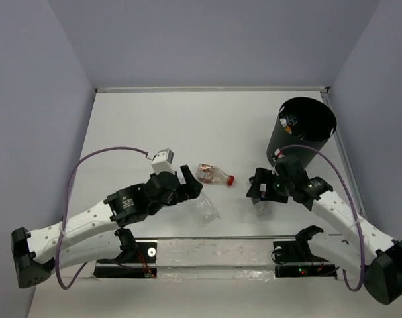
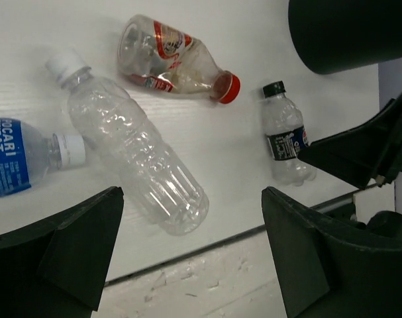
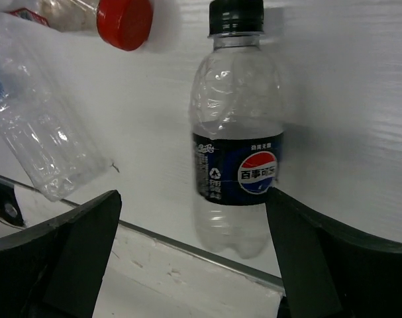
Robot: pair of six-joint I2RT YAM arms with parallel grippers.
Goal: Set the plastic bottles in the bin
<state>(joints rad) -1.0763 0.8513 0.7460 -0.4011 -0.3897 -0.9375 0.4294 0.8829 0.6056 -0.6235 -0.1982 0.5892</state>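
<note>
In the left wrist view an unlabelled clear bottle [image 2: 131, 152] with a white cap lies on its side. Around it lie a red-capped bottle [image 2: 177, 63] with a red-white label, a blue-labelled bottle [image 2: 12, 156] and a black-capped bottle [image 2: 287, 136] with a dark label. My left gripper [image 2: 194, 265] hangs open over the table, just short of the clear bottle's base. My right gripper [image 3: 194, 265] is open around the base of the dark-labelled bottle [image 3: 237, 132], whose side is close to the right finger [image 3: 333, 258]. The black bin [image 1: 306, 129] stands at the back right.
A metal strip [image 1: 214, 248] runs along the table's near edge, between the arm bases. Purple cables [image 1: 88, 162] loop over both arms. Grey walls close off the left, back and right sides. Some things lie inside the bin; I cannot make them out.
</note>
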